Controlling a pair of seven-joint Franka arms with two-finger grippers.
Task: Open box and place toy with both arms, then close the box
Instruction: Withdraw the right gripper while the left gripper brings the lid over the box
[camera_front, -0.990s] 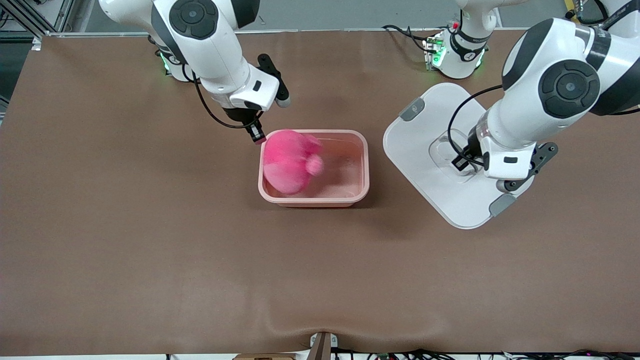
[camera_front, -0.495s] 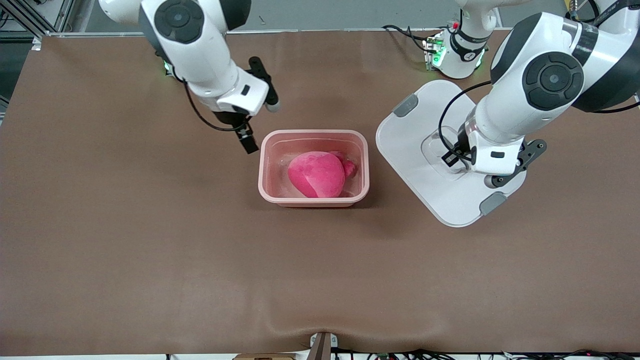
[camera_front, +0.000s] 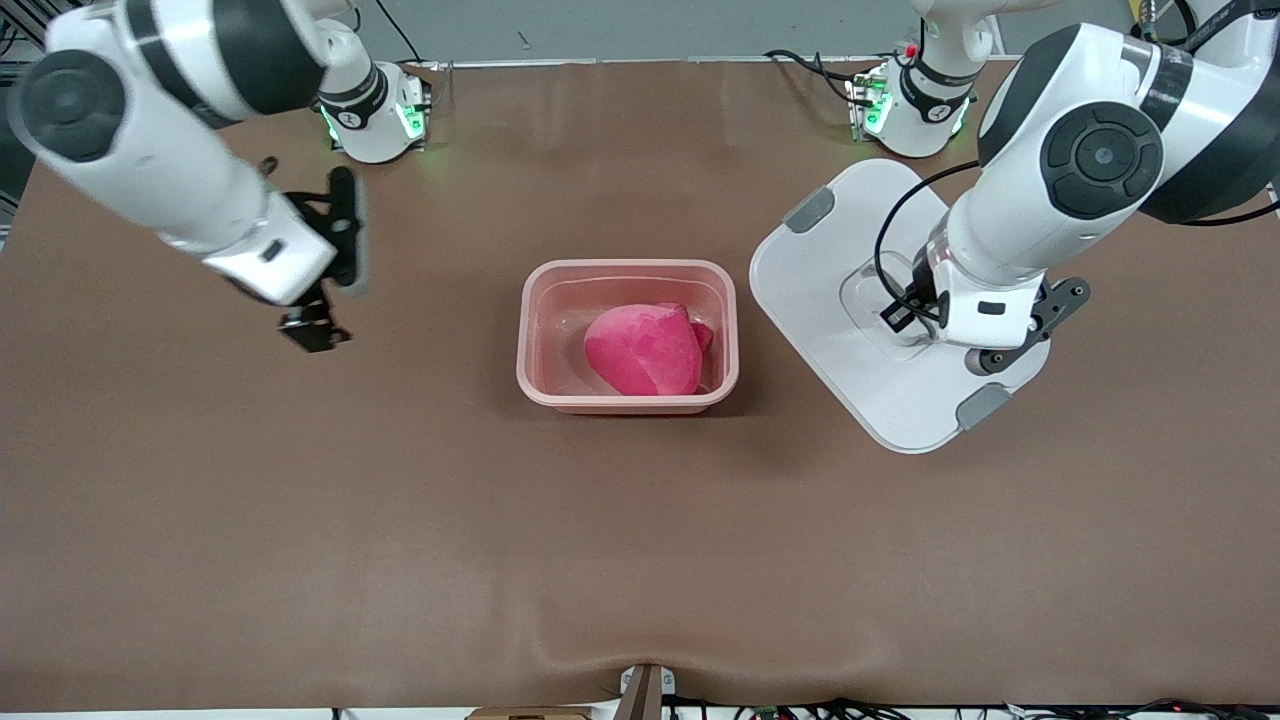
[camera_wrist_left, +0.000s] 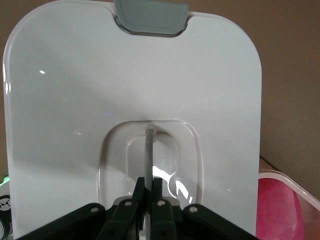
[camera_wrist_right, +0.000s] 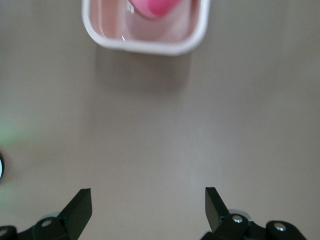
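Note:
The translucent pink tub (camera_front: 530, 340) stands open at the table's middle. The hot-pink plush toy (camera_front: 645, 350) lies inside it, its face hidden. The white lid (camera_front: 830, 300), with its two grey clips, is beside the tub toward the left arm's end. My left gripper (camera_front: 900, 315) is shut on the lid's recessed clear handle (camera_wrist_left: 148, 145); in the left wrist view (camera_wrist_left: 149, 187) its jaws pinch the handle bar. My right gripper (camera_front: 312, 335) is open and empty over bare table toward the right arm's end. The right wrist view shows my right gripper (camera_wrist_right: 148, 200) with the tub (camera_wrist_right: 145, 47) ahead.
The brown table mat (camera_front: 640, 560) spreads wide nearer to the camera. The two green-lit arm bases (camera_front: 370, 110) stand along the table's back edge. The tub's rim (camera_wrist_left: 290, 180) and the toy (camera_wrist_left: 277, 210) show at the left wrist view's edge.
The toy dropped into the tub and settled. My right gripper pulled away from the tub toward the right arm's end. My left gripper and the lid shifted slightly toward the tub.

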